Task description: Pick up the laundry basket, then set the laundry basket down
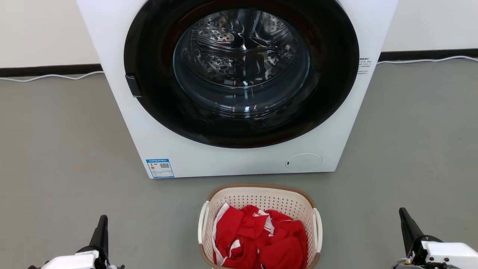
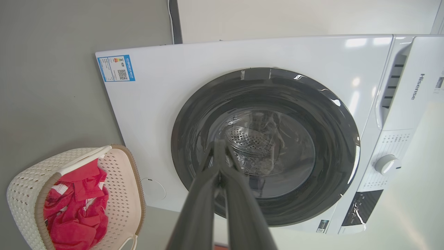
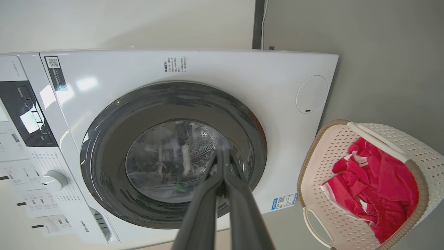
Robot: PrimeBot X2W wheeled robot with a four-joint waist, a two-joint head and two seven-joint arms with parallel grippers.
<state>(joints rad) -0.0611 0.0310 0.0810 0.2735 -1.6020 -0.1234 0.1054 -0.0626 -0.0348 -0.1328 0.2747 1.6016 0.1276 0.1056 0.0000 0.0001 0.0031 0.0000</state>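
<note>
Head view places the laundry basket point(image 1: 261, 198) upright on the grey floor point(image 1: 67, 149), just in front of the white washing machine point(image 1: 164, 142) and midway between the two arms. Crumpled red-and-white garments point(image 1: 257, 243) lie inside it.

The left gripper point(image 1: 102, 228) sits at the lower left and the right gripper point(image 1: 407, 224) at the lower right. Both are well apart from the basket and touch nothing. Each wrist view shows that arm's fingers point(image 2: 203, 198) pressed together at the tips with nothing between them.

Handling assessment:
- The perforated plastic walls are likely stiff but thin. Expect some flex under a squeeze.
- The load is soft cloth, so the total weight is judged low.
- The cloth may shift if the basket tilts.
- Smooth plastic is probably slippery under a pinch on the wall.

Recommended hold: use the white loop handles, the left handle point(image 1: 203, 224) and the right handle point(image 1: 318, 228), one per arm. Spread each gripper first, then close across the handle bar. Raise both sides level. The brown rim point(image 1: 239, 186) is a poorer choice, since it offers no loop to stop the fingers sliding off.
</note>
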